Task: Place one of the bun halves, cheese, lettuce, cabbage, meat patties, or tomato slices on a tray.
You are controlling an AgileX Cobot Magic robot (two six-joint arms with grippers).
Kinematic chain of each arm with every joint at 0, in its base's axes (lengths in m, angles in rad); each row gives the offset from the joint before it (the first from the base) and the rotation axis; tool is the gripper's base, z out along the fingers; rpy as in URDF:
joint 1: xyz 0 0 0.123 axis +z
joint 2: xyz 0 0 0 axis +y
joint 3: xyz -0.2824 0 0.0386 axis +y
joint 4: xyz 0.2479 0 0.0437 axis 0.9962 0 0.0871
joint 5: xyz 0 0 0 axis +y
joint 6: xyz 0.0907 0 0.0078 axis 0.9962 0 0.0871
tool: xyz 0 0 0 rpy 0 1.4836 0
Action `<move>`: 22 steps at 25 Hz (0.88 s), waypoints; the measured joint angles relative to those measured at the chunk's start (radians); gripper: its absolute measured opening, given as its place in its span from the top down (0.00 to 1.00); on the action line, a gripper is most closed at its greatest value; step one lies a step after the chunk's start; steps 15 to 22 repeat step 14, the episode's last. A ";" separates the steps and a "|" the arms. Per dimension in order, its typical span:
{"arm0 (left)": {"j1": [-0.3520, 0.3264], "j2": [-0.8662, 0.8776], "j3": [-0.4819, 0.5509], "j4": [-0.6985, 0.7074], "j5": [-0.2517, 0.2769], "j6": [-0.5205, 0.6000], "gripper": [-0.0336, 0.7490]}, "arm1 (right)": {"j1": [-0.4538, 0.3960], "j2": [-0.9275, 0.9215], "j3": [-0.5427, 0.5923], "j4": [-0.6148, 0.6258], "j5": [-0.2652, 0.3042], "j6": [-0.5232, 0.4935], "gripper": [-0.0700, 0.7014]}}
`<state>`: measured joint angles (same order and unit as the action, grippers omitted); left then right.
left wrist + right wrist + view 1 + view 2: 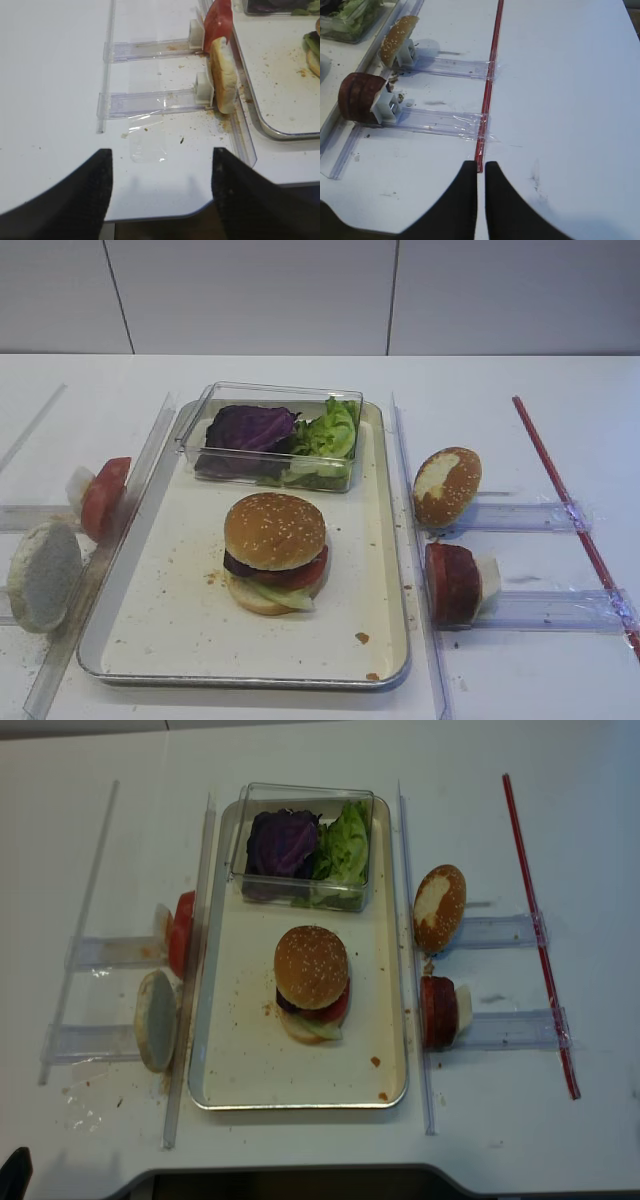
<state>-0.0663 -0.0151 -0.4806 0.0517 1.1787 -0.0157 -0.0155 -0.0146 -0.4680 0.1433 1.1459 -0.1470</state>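
A sesame-speckled golden bun half [275,529] caps a stack of dark patty, tomato slice [300,574], pale-green lettuce and a bottom bun near the middle of the crumb-strewn cream tray [160,635], which lies on a white bench [520,660] before a pale panelled wall, a clear box [270,435] of purple cabbage [250,426] and frilly lettuce [330,430] at its far end. The right gripper [480,175], jaws nearly shut on nothing, hovers over bare bench at the near end of a red strip [490,85], with meat patties [361,97] and a brown bun [396,40] standing in clear holders ahead to its left. The left gripper [160,175], jaws spread wide and empty, has a pale bun half [222,75] and tomato slices [217,25] in holders ahead to its right, the tray just beyond them.
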 joint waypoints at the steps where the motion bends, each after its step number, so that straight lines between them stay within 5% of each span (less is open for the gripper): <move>1: 0.000 0.000 0.000 0.000 0.000 0.000 0.43 | 0.000 0.000 0.000 0.000 0.000 0.000 0.82; 22: 0.000 0.000 0.000 0.000 0.000 0.000 0.43 | 0.000 0.000 0.000 0.000 0.000 0.000 0.82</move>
